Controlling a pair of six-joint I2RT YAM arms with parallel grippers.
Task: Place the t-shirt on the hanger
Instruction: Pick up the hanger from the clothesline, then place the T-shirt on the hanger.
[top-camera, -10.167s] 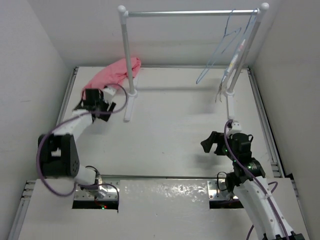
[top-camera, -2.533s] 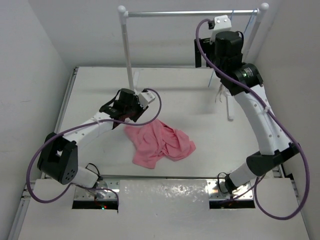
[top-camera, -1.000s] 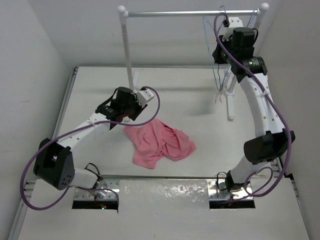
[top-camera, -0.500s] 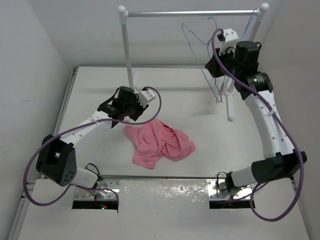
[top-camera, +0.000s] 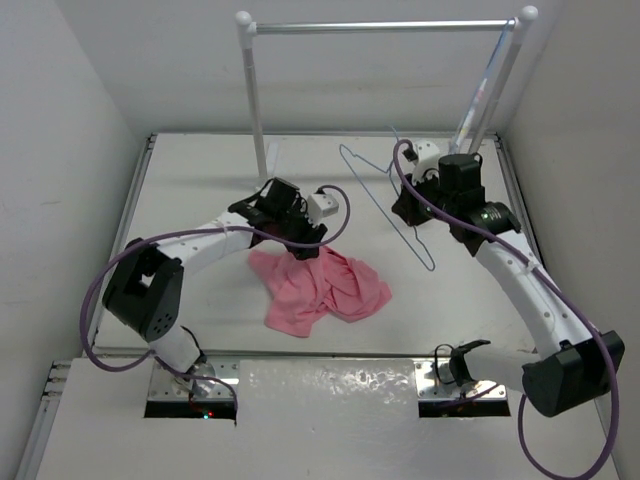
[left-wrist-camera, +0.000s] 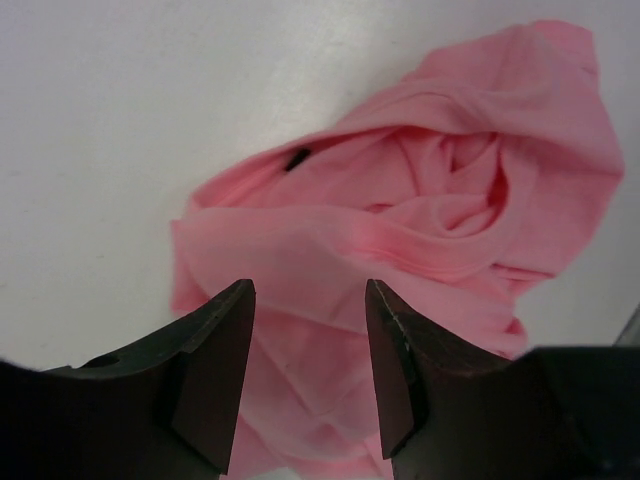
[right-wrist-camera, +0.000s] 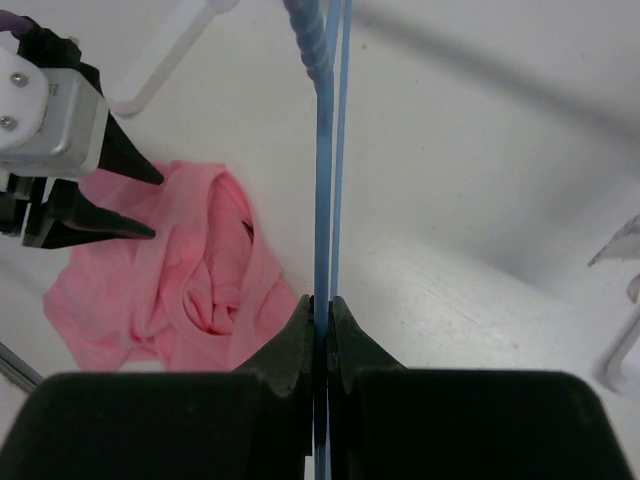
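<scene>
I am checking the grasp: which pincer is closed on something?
The right pincer, shut on the blue hanger; the left pincer is open over the t-shirt.

top: overhead, looking down | wrists: close, past own fingers (left-wrist-camera: 205, 380) | all share t-shirt (top-camera: 320, 290)

t-shirt (top-camera: 318, 288): salmon-pink, crumpled heap, lying loose | hanger (right-wrist-camera: 322, 180): pale-blue wire, tilted, pinched in right tool (right-wrist-camera: 322, 320)

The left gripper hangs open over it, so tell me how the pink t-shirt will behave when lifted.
The t-shirt will probably be floppy: it lies crumpled in soft folds, so a pinch likely lifts one layer while the rest drapes. It looks thin, so likely light. Pushed by the open left gripper, it would probably bunch rather than slide.
</scene>
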